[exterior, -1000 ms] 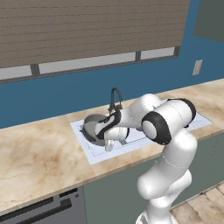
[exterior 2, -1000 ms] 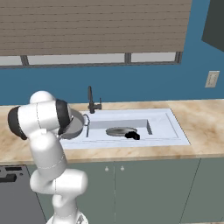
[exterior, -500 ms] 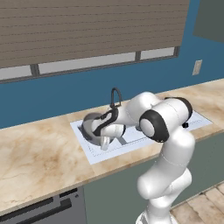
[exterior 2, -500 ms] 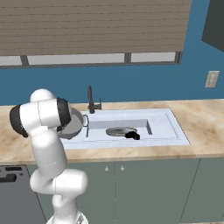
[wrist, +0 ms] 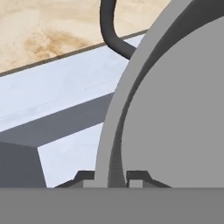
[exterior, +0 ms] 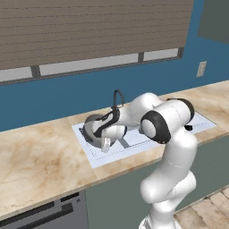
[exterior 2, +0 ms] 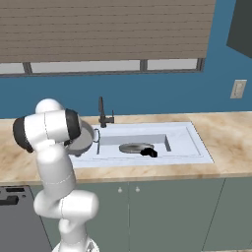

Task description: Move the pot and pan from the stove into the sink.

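Shifting over the last second, the end effector point(wrist: 111, 177), pinched on the pot's point(exterior: 95, 130) wall, has brought it tilted into the sink's point(exterior 2: 193, 142) left basin, the pan point(exterior 2: 134, 147) already lying in the right, so release looks near.

pot point(exterior: 95, 128) tilted in sink's point(exterior 2: 194, 142) left basin; pan point(exterior 2: 135, 147) in right basin

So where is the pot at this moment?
The pot hangs tilted over the left basin of the sink, its rim pinched by the gripper, beside the faucet; the pan lies in the right basin.
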You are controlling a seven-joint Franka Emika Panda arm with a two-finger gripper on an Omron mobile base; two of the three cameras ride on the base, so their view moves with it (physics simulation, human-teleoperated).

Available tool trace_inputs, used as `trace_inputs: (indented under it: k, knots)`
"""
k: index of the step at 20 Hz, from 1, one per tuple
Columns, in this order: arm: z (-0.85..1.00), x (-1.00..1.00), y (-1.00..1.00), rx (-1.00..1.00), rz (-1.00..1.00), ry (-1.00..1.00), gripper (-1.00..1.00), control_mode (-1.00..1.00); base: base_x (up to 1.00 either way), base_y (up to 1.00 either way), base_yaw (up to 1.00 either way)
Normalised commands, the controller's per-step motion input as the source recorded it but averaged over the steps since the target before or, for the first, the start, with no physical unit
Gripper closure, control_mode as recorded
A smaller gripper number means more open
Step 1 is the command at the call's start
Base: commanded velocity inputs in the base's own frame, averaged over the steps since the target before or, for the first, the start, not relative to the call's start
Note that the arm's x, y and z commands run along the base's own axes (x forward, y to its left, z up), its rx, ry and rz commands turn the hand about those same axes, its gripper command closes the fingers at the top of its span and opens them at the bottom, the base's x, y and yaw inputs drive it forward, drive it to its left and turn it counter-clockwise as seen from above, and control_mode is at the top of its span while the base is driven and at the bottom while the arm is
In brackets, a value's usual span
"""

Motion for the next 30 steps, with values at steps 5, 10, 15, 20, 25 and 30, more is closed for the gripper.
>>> trace_inputs:
  k: [5,10,15,20,25,30]
  knots:
    - [0.67,-0.08,-0.06,0.05,0.00,-0.01,-1.00,-1.00,0.00,0.00,0.00]
    - [0.98,-0.30,-0.11,0.03,0.00,-0.02,-1.00,-1.00,0.00,0.00,0.00]
    - [0.91,-0.59,-0.29,0.03,0.00,0.00,-1.00,-1.00,0.00,0.00,0.00]
    - [0.69,-0.74,-0.44,0.12,0.00,-0.17,-1.00,-1.00,0.00,0.00,0.00]
    - [0.63,-0.69,-0.37,0.15,0.00,-0.31,-1.00,-1.00,0.00,0.00,0.00]
    - [0.66,-0.71,-0.35,0.14,0.00,-0.32,-1.00,-1.00,0.00,0.00,0.00]
